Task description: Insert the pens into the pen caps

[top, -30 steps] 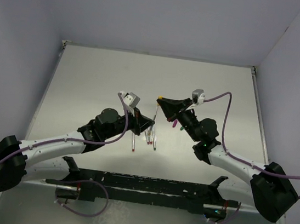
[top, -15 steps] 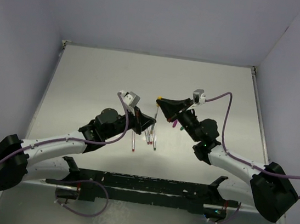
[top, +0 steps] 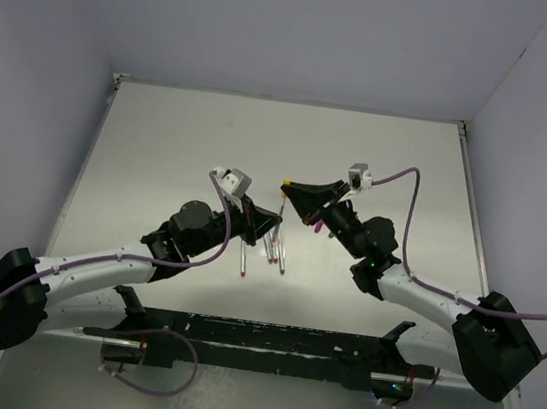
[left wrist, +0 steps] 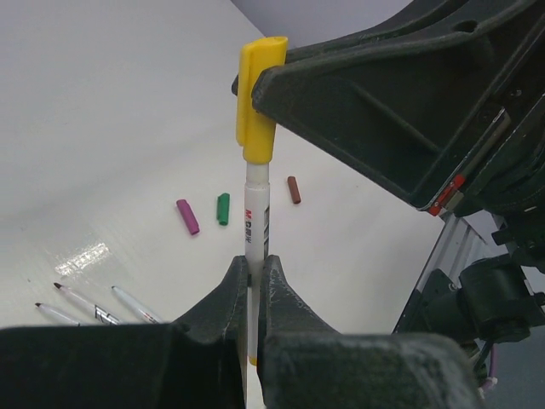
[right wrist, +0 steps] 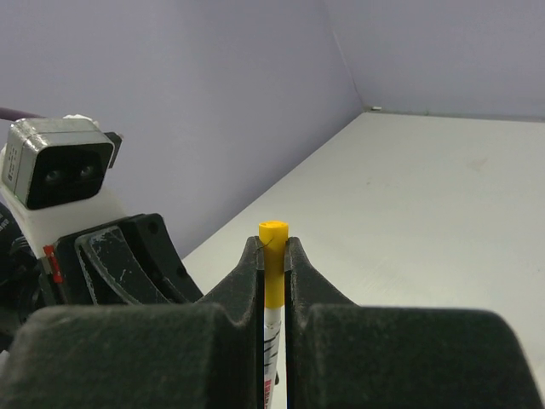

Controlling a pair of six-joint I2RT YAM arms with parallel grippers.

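Above the table [top: 181,142], between the arms: a white pen [left wrist: 255,213] is standing upright, with the yellow cap [left wrist: 257,102] sitting over its upper end.
Left gripper [left wrist: 254,266]: its jaws are clamping the white pen's barrel low down.
Right gripper [right wrist: 272,249]: its jaws are pinching the yellow cap from both sides.
Loose caps: a purple cap [left wrist: 187,216], a green cap [left wrist: 223,209] and a red cap [left wrist: 294,189] are lying near one another on the table below.
Spare pens: four uncapped pens [left wrist: 81,300] are lying side by side, apart from those caps.
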